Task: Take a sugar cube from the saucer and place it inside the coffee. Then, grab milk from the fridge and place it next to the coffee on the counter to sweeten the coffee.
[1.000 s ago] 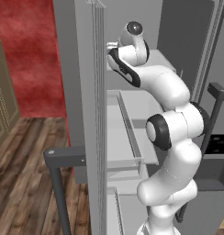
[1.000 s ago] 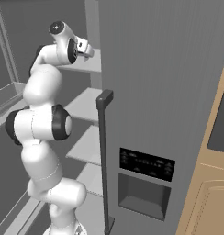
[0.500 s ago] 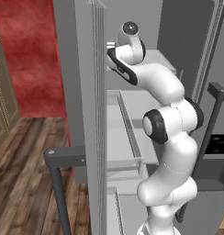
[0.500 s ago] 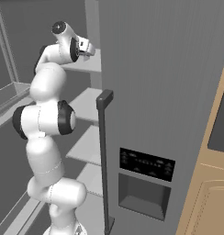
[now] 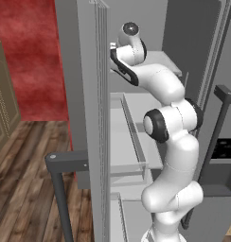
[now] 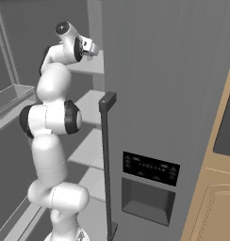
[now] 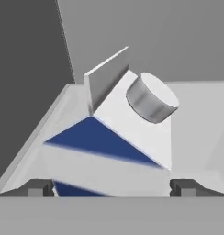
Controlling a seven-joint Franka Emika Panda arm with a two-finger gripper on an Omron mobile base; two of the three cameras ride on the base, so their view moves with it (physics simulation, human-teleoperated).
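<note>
The milk [image 7: 114,137] is a white gable-topped carton with a dark blue band and a grey round cap [image 7: 152,97]. It stands on a pale shelf in a back corner of the fridge [image 5: 91,118], very close in the hand view. My gripper [image 7: 111,188] is open, one dark fingertip [image 7: 38,187] on each side of the carton's lower part, and no contact shows. The base views show my hand [image 6: 88,47] reaching onto the top shelf of the fridge [image 6: 159,94]. The saucer, the coffee and the counter are out of view.
The open fridge door stands edge-on left of the arm, its bar handle [image 5: 65,163] low down. A closed door with a long handle [image 6: 106,155] and a dispenser panel [image 6: 150,188] is on the right. Lower shelves [image 5: 131,137] lie under my arm. A tan cabinet [image 6: 216,197] stands beside.
The arm has risen a little and the hand has edged further onto the top shelf. The jaws have stayed wide.
</note>
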